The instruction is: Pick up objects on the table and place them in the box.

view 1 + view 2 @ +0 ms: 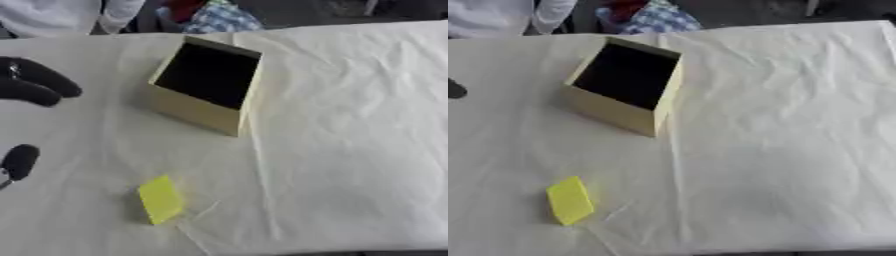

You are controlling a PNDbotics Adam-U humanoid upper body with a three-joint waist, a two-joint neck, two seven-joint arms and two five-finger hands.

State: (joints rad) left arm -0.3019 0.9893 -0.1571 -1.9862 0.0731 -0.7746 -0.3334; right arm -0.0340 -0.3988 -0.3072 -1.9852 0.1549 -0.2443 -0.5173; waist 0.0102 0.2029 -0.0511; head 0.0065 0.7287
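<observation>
A yellow flat block [160,199] lies on the white cloth near the front of the table, left of centre. Behind it stands an open tan box [206,85], upright, its dark inside showing from above. My left hand [33,82] shows at the left edge, black fingers curved, with its thumb [19,161] lower down; it holds nothing and hangs well left of both block and box. In the right eye view only a dark fingertip [455,90] of that hand shows. My right hand appears in neither view.
The white wrinkled cloth [350,150] covers the whole table. A person in light clothing and some coloured fabric [210,17] are beyond the far edge.
</observation>
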